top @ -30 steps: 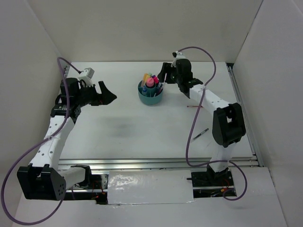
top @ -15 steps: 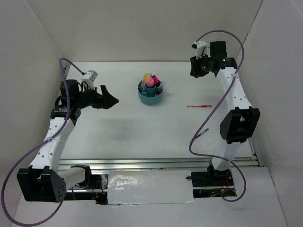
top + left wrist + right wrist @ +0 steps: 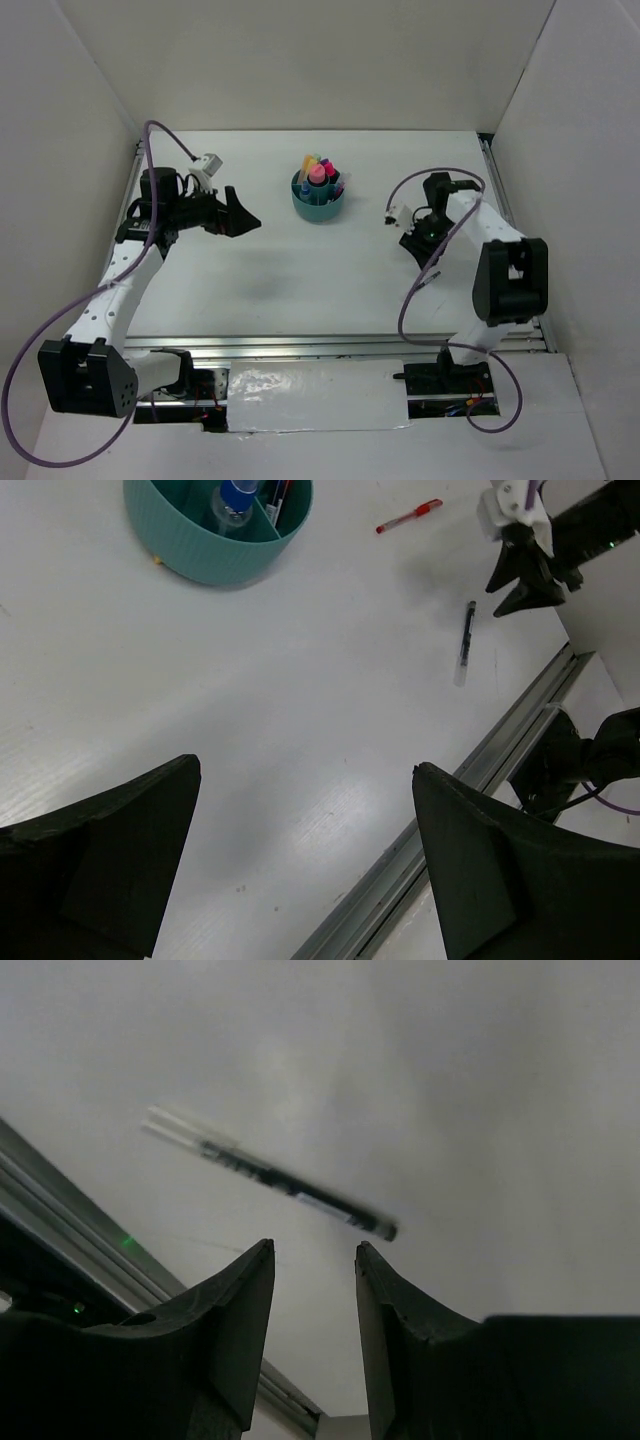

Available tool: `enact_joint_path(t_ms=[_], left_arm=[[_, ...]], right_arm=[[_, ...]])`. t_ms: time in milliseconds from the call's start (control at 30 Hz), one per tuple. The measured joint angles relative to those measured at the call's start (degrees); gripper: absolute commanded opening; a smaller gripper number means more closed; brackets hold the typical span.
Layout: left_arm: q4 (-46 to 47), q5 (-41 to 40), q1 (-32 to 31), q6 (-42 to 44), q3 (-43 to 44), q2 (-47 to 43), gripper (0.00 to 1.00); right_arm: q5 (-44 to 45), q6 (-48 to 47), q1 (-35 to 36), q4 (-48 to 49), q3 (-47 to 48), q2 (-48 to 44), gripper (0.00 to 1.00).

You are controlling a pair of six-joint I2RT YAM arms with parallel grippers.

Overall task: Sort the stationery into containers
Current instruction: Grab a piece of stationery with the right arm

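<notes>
White table (image 3: 280,290) boxed in by plain white walls, and your two arms take up most of it: left arm (image 3: 110,290) reaching in from the left, right arm (image 3: 505,275) folded over the right side. One teal organizer (image 3: 318,208) sits toward the far middle, stuffed with upright markers (image 3: 317,172) that are too bunched to count from above. Your left gripper (image 3: 243,212) hangs in the air left of it, jaws spread as wide as they go, empty. Your right gripper (image 3: 312,1255) is only partly parted with nothing pinched, hovering just over the black pen (image 3: 270,1175). Two pens lie loose: that black one and a red pen (image 3: 408,515). Only the left wrist view shows the red one; from the top your right gripper covers that spot. Same view catches a blue-capped bottle (image 3: 235,498) inside the organizer. Print on the black pen is too blurred to read.
</notes>
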Motion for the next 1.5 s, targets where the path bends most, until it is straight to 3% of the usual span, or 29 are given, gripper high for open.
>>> enact_joint_path(t_ms=[133, 267, 567, 767, 1033, 1300, 1500], left_arm=[[-0.1, 0.0, -1.6, -0.2, 0.0, 0.2, 0.99], [-0.3, -0.5, -3.0, -0.2, 0.0, 0.5, 0.99], [-1.8, -2.3, -3.4, 0.0, 0.0, 0.5, 0.99], [-2.1, -3.0, -3.5, 0.0, 0.0, 0.5, 0.99], [-2.3, -3.5, -3.5, 0.2, 0.0, 0.4, 0.99], [-2.6, -3.6, -3.5, 0.3, 0.0, 0.4, 0.99], [-2.6, -4.0, -3.5, 0.3, 0.0, 0.4, 0.99]], right_arm=[[1.2, -6.3, 3.5, 0.4, -9.5, -12.1, 0.46], [2.9, -9.5, 8.5, 3.1, -15.3, -17.8, 0.46], [12.0, -10.0, 21.6, 9.5, -24.3, -17.9, 0.54], [18.9, -8.3, 28.2, 12.1, -25.4, -17.6, 0.57], [23.1, -6.4, 33.5, 14.2, -26.9, -15.0, 0.54], [23.6, -7.6, 33.7, 18.0, -30.0, -13.6, 0.52], [24.3, -9.2, 33.6, 20.6, -31.8, -13.0, 0.38]])
